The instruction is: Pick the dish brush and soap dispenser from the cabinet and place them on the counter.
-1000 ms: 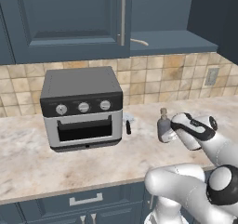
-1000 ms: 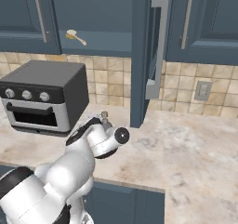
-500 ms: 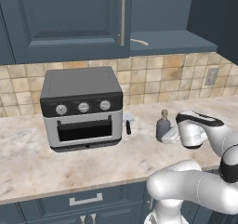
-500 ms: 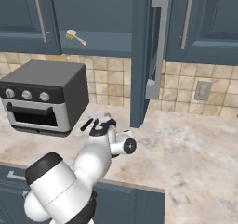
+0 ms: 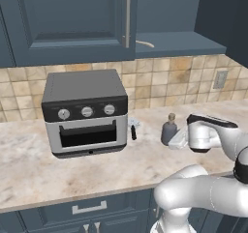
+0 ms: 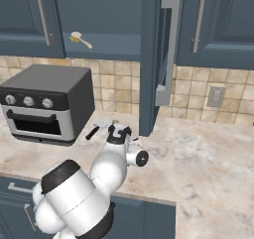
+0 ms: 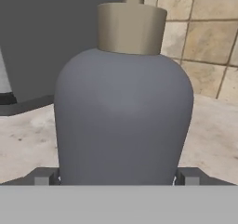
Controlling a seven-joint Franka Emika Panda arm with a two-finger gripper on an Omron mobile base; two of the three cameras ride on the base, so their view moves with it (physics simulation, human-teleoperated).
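Note:
The grey soap dispenser (image 5: 168, 130) with its tan pump top stands upright on the beige counter (image 5: 116, 171), right of the toaster oven. My gripper (image 5: 179, 140) reaches it from the right and is closed on it. In the hand view the soap dispenser (image 7: 123, 121) sits very near between the two fingertips (image 7: 44, 176), one on each side of its base. From the right base view my gripper (image 6: 118, 132) covers most of the bottle. The cream dish brush (image 5: 144, 44) lies on the open shelf of the blue-grey cabinet (image 5: 72, 19); its round head shows on the dish brush (image 6: 79, 38).
A grey toaster oven (image 5: 86, 112) stands on the counter at left. A small white item with a black handle (image 5: 131, 129) lies between it and the bottle. The open cabinet door (image 6: 155, 59) hangs edge-on over the counter. A wall outlet (image 5: 220, 79) is on the tiles.
My arm's elbow has swung higher and outward while the hand stayed at the soap dispenser. The bottle has moved a little and the jaws have stayed wide.

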